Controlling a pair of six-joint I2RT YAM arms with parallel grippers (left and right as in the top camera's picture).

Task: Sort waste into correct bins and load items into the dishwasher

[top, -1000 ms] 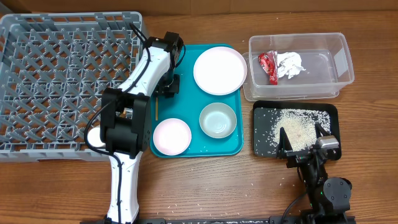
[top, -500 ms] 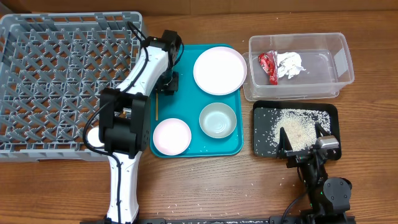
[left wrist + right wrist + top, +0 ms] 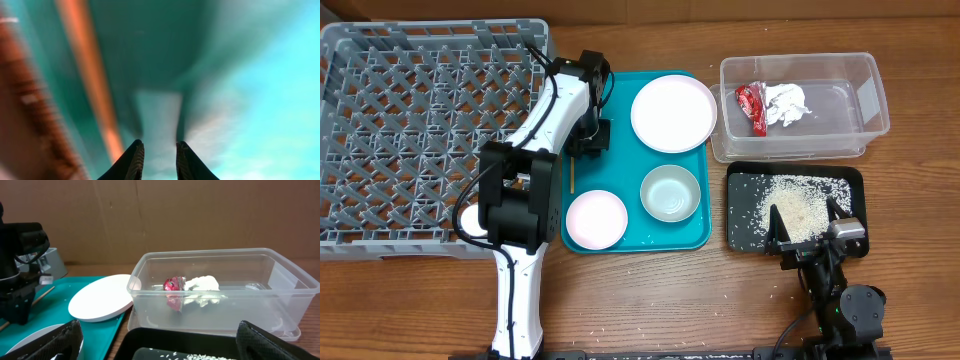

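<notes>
Overhead: chopsticks (image 3: 572, 180) lengthwise along teal tray's (image 3: 625, 165) edge

The dish rack (image 3: 420, 130) is plain grey, its walls and floor an open lattice of crossed bars. Beside it the larger tray (image 3: 620, 120) is teal, carrying a white plate (image 3: 673, 112), a grey-green bowl (image 3: 670, 192), a pale pink bowl (image 3: 596, 219) and light-brown wooden chopsticks (image 3: 572, 175). The tub (image 3: 860, 100) is clear, showing a red wrapper (image 3: 752, 106) and a white tissue (image 3: 787, 103). The shallow tray (image 3: 745, 225) is black, speckled with whitish rice (image 3: 798, 205). The counter (image 3: 650, 300) is brown wood grain. The left arm (image 3: 520, 290) is white with black joints.
</notes>
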